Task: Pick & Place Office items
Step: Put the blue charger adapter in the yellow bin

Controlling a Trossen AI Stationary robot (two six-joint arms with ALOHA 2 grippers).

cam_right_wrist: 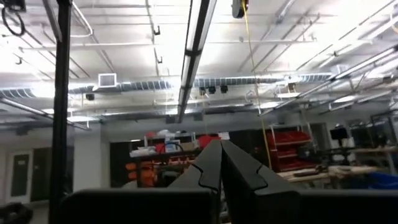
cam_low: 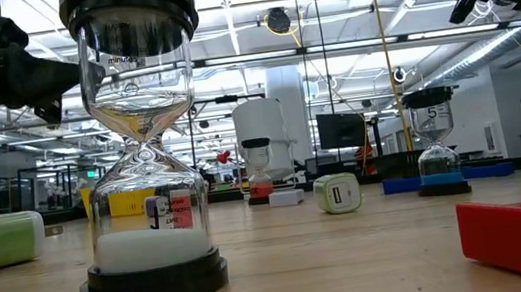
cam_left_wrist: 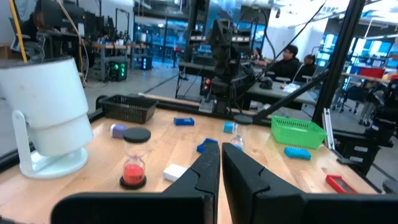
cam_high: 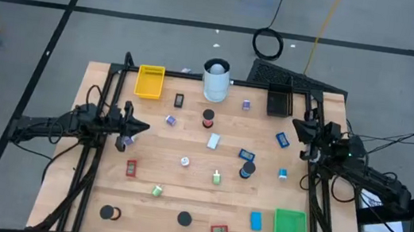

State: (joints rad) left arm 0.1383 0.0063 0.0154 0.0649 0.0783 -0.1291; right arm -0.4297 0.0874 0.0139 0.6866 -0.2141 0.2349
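Observation:
The office items lie scattered over the wooden table (cam_high: 181, 193): small hourglasses with black caps (cam_high: 207, 118) (cam_high: 246, 169) (cam_low: 145, 151), blue blocks (cam_high: 282, 140) (cam_high: 256, 220), red pieces (cam_high: 131, 168) (cam_high: 218, 230), green-and-white pieces (cam_high: 157, 191) and a white block (cam_high: 213, 141). My left gripper (cam_high: 141, 127) (cam_left_wrist: 221, 168) hangs shut above the table's left edge, pointing level toward the right, with nothing between its fingers. My right gripper (cam_high: 297, 128) (cam_right_wrist: 221, 158) is shut above the right edge, tipped upward toward the ceiling, and holds nothing.
A yellow tray (cam_high: 150, 80) stands at the far left, a black tray (cam_high: 278, 101) at the far right, a green tray (cam_high: 290, 231) at the near right. A tall white cylinder (cam_high: 216, 79) stands at the far middle. People sit in the room beyond the table (cam_left_wrist: 289, 59).

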